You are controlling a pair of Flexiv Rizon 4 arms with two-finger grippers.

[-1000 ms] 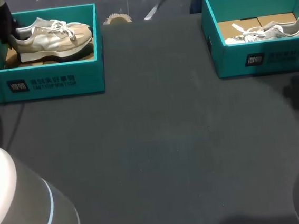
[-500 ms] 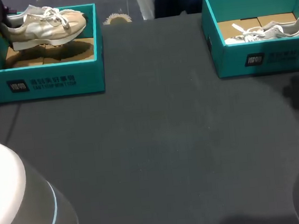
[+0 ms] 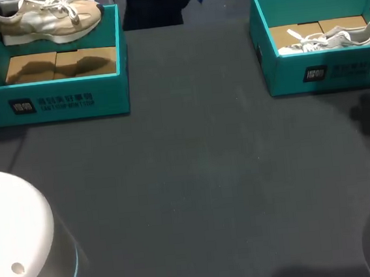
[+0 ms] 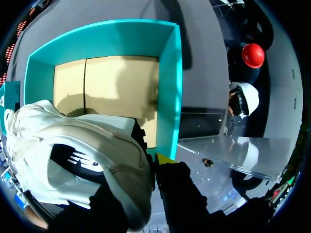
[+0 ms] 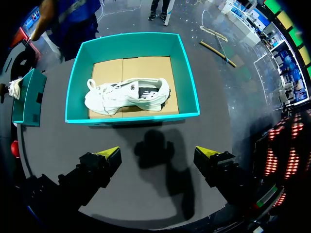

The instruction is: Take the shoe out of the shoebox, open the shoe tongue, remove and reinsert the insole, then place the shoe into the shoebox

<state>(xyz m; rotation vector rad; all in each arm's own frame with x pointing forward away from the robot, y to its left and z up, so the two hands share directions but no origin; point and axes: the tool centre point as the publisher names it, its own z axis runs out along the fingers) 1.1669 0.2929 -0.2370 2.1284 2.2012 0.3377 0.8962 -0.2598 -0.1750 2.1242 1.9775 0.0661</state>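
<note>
The left gripper [image 4: 138, 182] is clenched on the heel of a beige sneaker of suede and mesh with white laces [image 3: 46, 19]. One yellow-tipped finger [image 4: 164, 159] presses against the heel's side, and the other is mostly hidden by the shoe. The beige sneaker hangs roughly level from those fingers, toe pointing away from them. It is raised clear of the open teal cardboard shoebox [image 3: 63, 98] beneath them. The shoe's shadow falls on the brown cardboard floor [image 4: 116, 87] under the fingers.

The right gripper [image 5: 158, 153] hovers over the dark table [image 3: 195, 177], its fingers released and spread wide. Ahead of those fingers stands a second teal shoebox [image 5: 131, 119], where a white sneaker with white laces [image 5: 129, 97] sits upright.
</note>
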